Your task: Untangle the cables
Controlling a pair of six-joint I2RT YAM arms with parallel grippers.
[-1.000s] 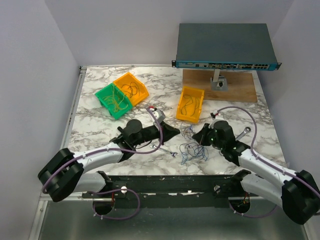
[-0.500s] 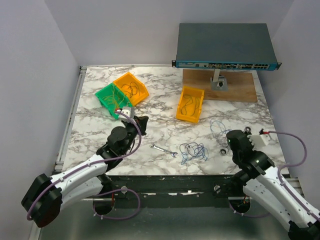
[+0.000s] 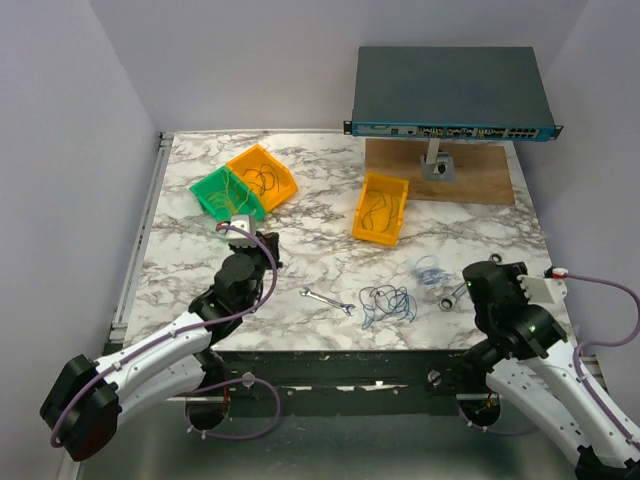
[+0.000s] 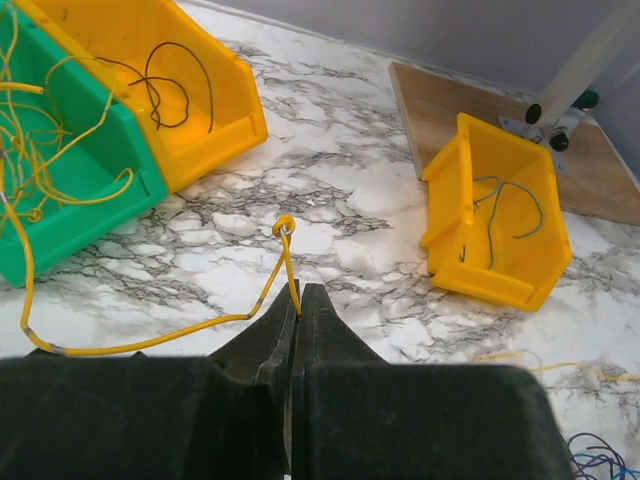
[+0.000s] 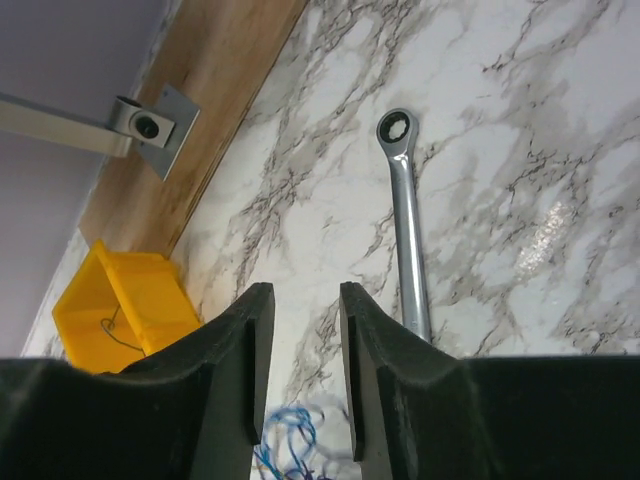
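Left wrist view has the left gripper (image 4: pixel 297 300) clamped on a yellow wire (image 4: pixel 291 268) that trails back into the green bin (image 4: pixel 85 222) near the tabletop's left rear; any tug could drag the bin's strands out. Blue tangle (image 3: pixel 388 302) sits by the front edge. Right gripper (image 5: pixel 298 300), jaws apart and empty, was shut a second ago beside that tangle.
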